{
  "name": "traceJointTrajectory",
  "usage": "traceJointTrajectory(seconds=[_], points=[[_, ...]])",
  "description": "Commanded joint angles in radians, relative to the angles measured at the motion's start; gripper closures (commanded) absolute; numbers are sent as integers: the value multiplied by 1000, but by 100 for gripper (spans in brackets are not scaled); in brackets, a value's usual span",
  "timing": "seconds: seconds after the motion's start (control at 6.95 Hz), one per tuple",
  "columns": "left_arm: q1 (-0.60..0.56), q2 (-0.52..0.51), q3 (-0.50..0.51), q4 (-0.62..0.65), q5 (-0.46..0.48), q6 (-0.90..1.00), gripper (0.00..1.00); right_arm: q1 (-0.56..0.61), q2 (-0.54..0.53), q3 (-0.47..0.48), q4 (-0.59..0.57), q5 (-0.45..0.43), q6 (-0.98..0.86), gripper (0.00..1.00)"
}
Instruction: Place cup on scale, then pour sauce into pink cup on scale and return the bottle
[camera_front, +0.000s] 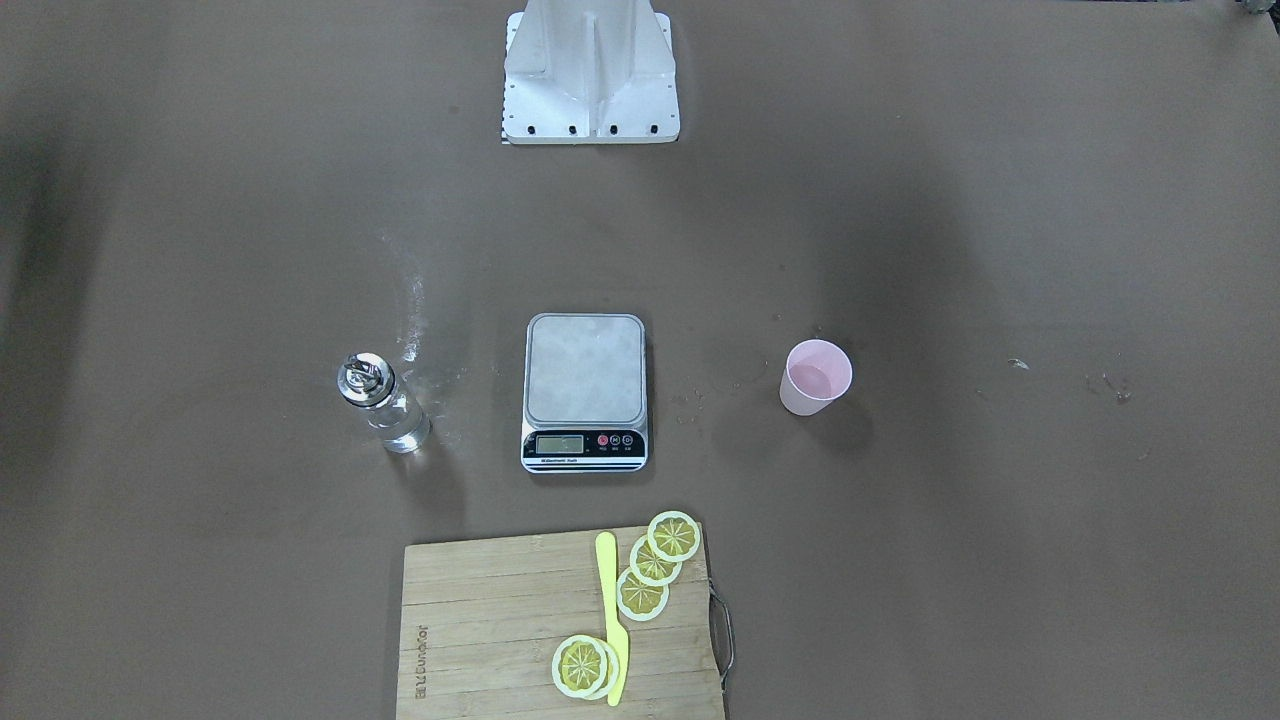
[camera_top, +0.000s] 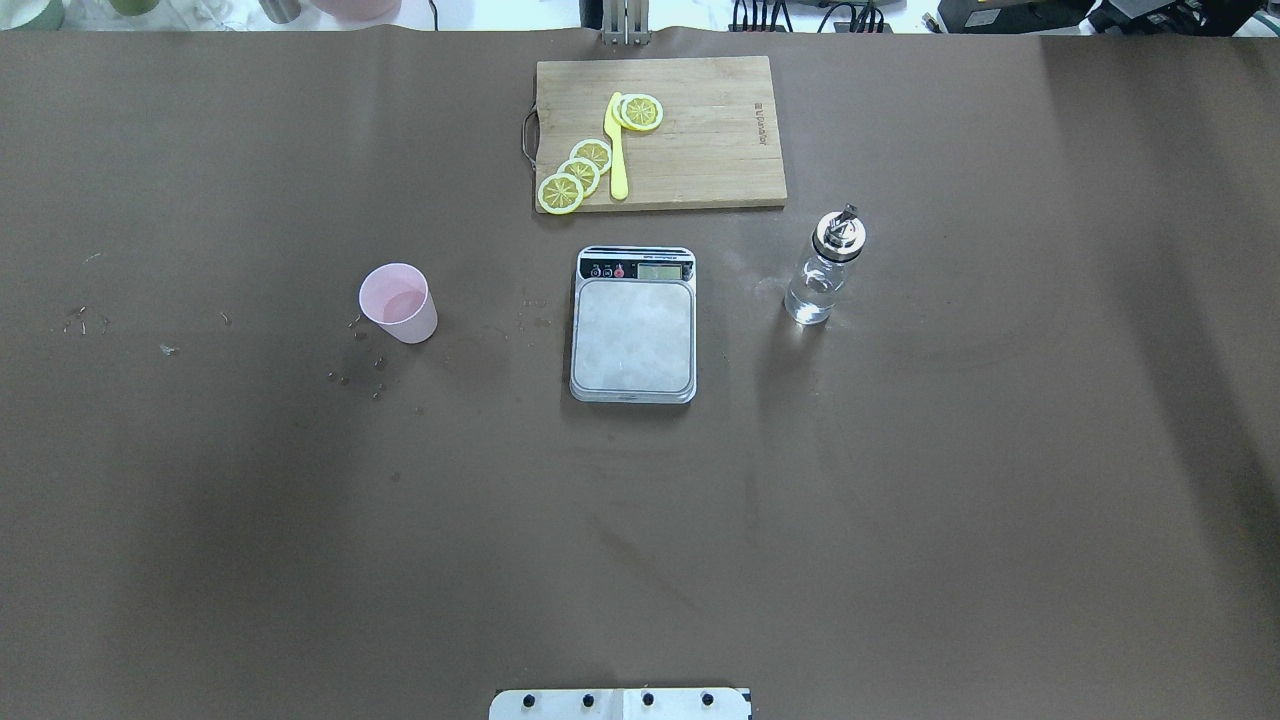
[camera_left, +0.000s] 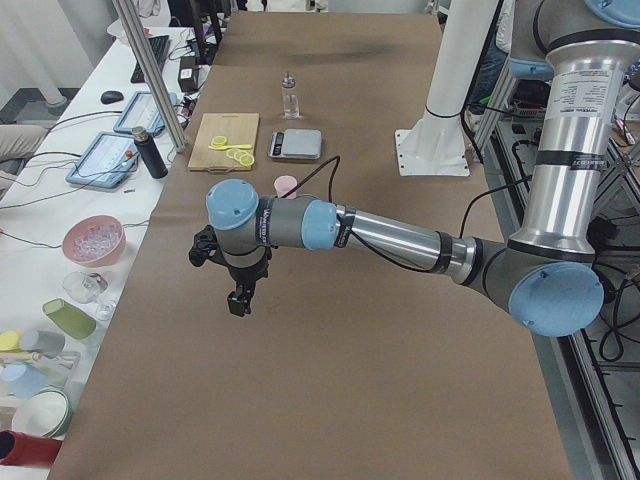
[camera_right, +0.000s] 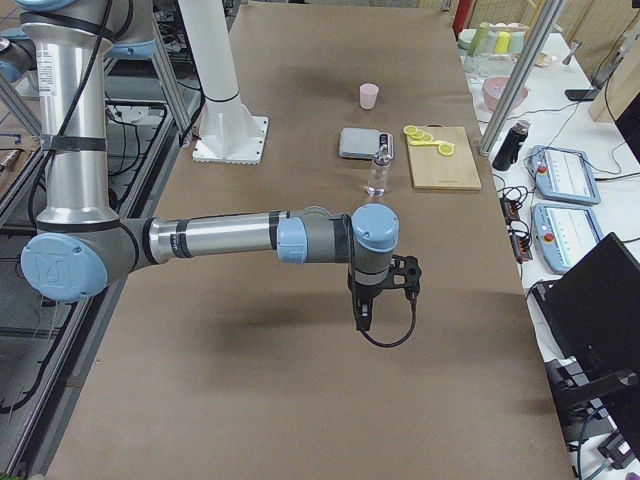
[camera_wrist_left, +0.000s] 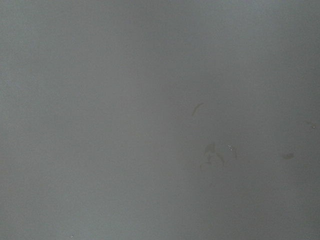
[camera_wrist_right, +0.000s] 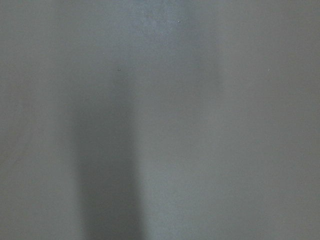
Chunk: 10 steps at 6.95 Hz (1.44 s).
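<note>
The pale pink cup stands upright on the brown table, left of the scale in the overhead view and apart from it; it also shows in the front view. The silver-grey scale sits mid-table with a bare platform. The clear glass bottle with a metal spout stands upright to the scale's right. My left gripper hangs over the table's left end, far from the cup. My right gripper hangs over the right end, far from the bottle. I cannot tell whether either is open. Both wrist views show only bare table.
A wooden cutting board with lemon slices and a yellow knife lies behind the scale. The robot's base plate is at the near edge. Operators' benches with bowls, bottles and tablets line the far side.
</note>
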Motion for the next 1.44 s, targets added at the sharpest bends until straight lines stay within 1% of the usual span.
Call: traceJointTrajectory(seconds=[0.0, 0.29, 0.43, 0.58, 0.72, 0.86, 1.3], points=[[0, 1, -2, 1, 0, 0, 3, 0, 2, 5, 2, 3, 2, 0], [3, -5, -2, 2, -3, -11, 3, -5, 14, 13, 3, -8, 11, 0], [8, -25, -6, 2, -6, -58, 3, -6, 18, 33, 5, -9, 13, 0], [18, -66, -15, 3, -8, -133, 3, -11, 25, 59, 5, -9, 13, 0], [58, -99, -14, 3, -6, -179, 3, -37, 32, 76, 5, -21, 16, 0], [105, -142, -14, 3, -3, -260, 3, -46, 37, 77, -6, -15, 18, 0], [300, -295, -11, 3, -2, -528, 3, -61, 20, 73, 0, -21, 18, 0]])
